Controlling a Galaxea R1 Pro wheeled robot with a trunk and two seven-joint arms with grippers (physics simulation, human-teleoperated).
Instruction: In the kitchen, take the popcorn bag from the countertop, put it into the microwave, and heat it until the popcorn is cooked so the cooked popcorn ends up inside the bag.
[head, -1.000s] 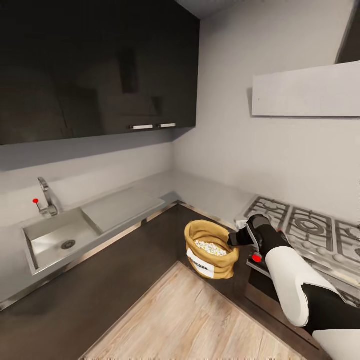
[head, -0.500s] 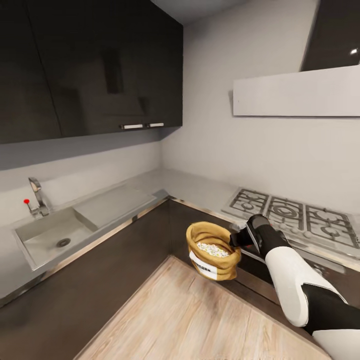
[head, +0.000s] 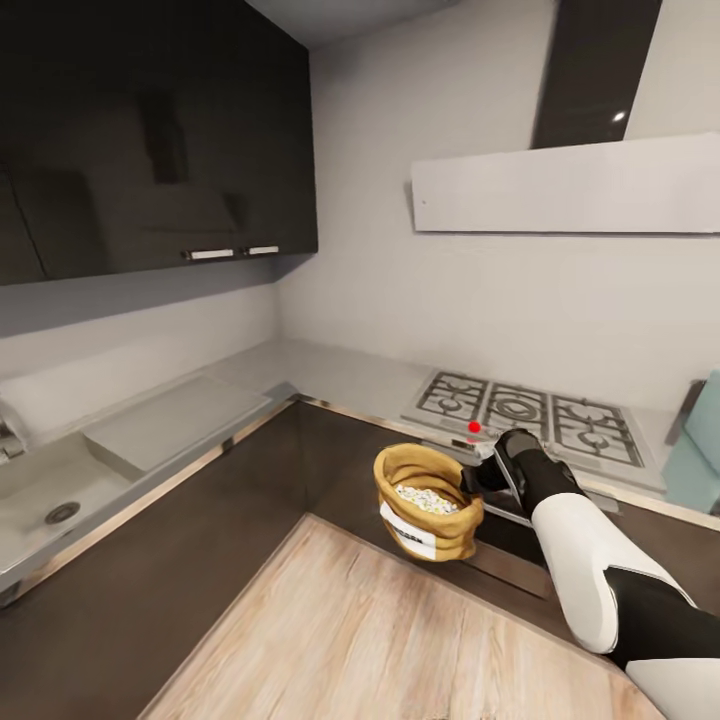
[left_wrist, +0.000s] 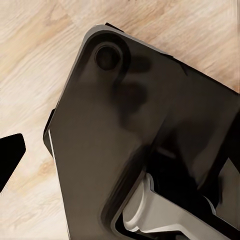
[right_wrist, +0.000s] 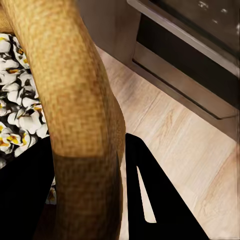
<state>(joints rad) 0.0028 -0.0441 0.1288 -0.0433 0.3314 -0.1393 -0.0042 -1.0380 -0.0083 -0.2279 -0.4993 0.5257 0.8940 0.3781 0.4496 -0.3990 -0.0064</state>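
Observation:
The tan popcorn bag (head: 424, 515) hangs in the air over the wooden floor, in front of the dark lower cabinets. White and yellow popcorn (head: 425, 497) fills its open top. My right gripper (head: 468, 478) is shut on the bag's rolled rim at its right side. In the right wrist view the thick rim (right_wrist: 75, 100) runs between the two black fingers (right_wrist: 150, 200), with popcorn (right_wrist: 20, 120) beside it. A pale mint-blue edge of the microwave (head: 697, 445) shows at the far right on the grey countertop (head: 340, 370). One black fingertip (left_wrist: 10, 156) of my left gripper shows over the floor.
A gas hob (head: 525, 408) lies in the countertop behind the bag, with the built-in oven front (right_wrist: 200, 55) below it and a range hood (head: 570, 185) above. A sink (head: 40, 495) sits at the left. Dark wall cabinets (head: 150, 140) hang overhead.
The whole view has swung to the right: sink and cabinets slid left and the microwave's edge came into view. The bag stays held in my right gripper at the same place.

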